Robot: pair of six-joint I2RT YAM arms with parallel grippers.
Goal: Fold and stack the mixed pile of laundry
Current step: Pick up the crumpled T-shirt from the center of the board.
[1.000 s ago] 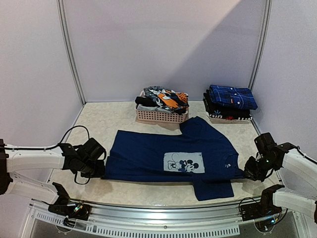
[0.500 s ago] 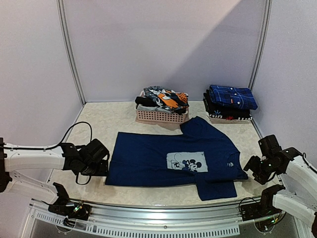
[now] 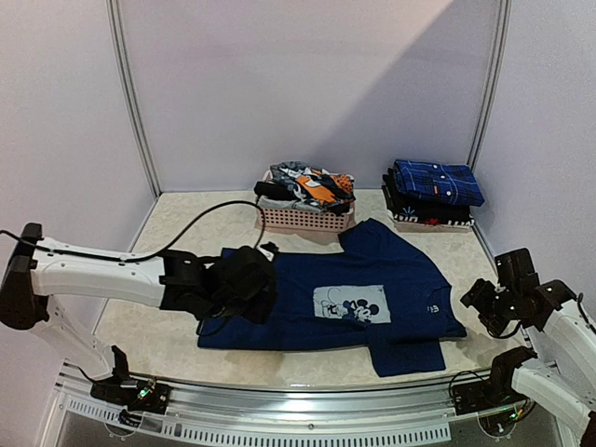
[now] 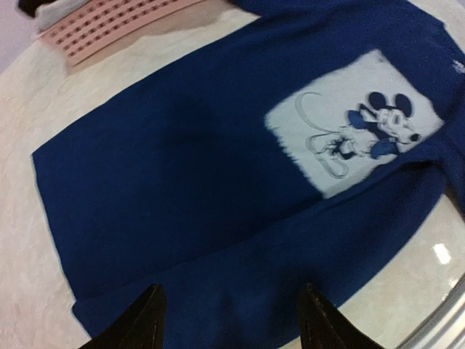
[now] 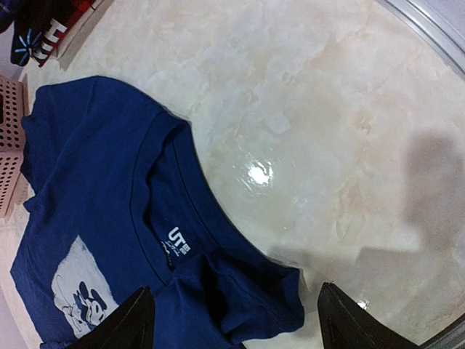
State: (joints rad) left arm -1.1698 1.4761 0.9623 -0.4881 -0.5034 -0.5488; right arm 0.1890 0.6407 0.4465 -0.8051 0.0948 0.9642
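Observation:
A navy T-shirt (image 3: 372, 279) with a pale cartoon print lies partly folded on the table, collar to the right. My left gripper (image 3: 250, 283) hovers over the shirt's left half, open, with only cloth below its tips (image 4: 232, 323). My right gripper (image 3: 481, 304) is open just off the collar end, and its wrist view shows the collar and a bunched shoulder of the T-shirt (image 5: 94, 167) between the spread jaws (image 5: 236, 323). The rest of the mixed laundry pile (image 3: 312, 184) fills the pink basket (image 3: 305, 220) at the back.
A stack of folded garments (image 3: 433, 191) sits at the back right corner. The pink basket (image 4: 109, 25) stands close behind the shirt. Side walls close in the table, and a metal rail (image 3: 279, 410) runs along the front edge.
Both grippers opened and let go of the shirt's ends. My left arm swung right, over the shirt's left half. My right gripper drew back slightly to the right.

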